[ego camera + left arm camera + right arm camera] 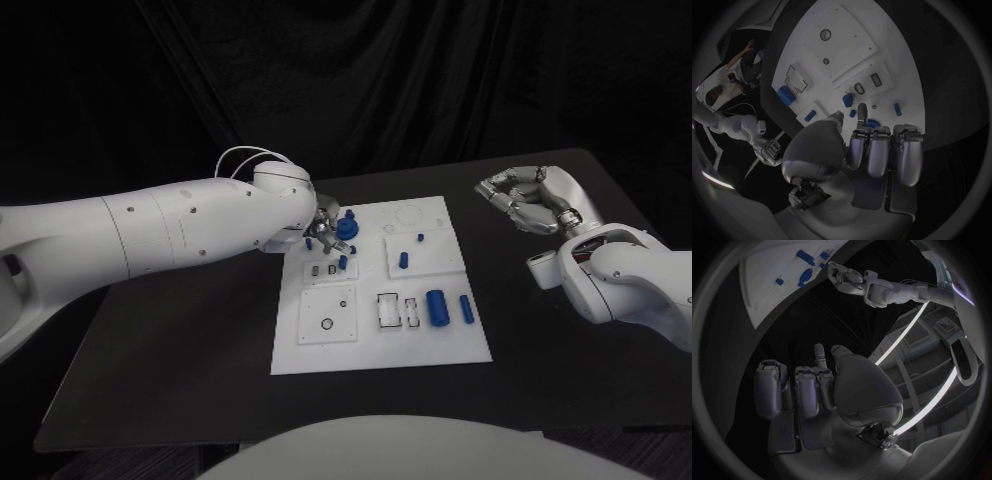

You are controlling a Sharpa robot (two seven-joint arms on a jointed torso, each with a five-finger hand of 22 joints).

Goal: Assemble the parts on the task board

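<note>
The white task board (382, 335) lies mid-table with several blue parts on it. A large blue cylinder (436, 307) and a slimmer one (466, 308) lie at its near right. My left hand (326, 228) hovers low over the board's far left corner, beside a round blue part (348, 226). In the left wrist view its thumb and forefinger reach out either side of a small blue part (852, 113), the other fingers (879, 150) curled; whether they pinch it is unclear. My right hand (537, 200) hangs above the table right of the board, fingers curled in on nothing.
Small blue pegs (404, 259) stand in the board's middle blocks, and a square plate with a ring (329, 315) sits at its near left. Bare black table (173, 370) surrounds the board. The right wrist view shows the board's edge (773, 270) and my left hand (845, 277).
</note>
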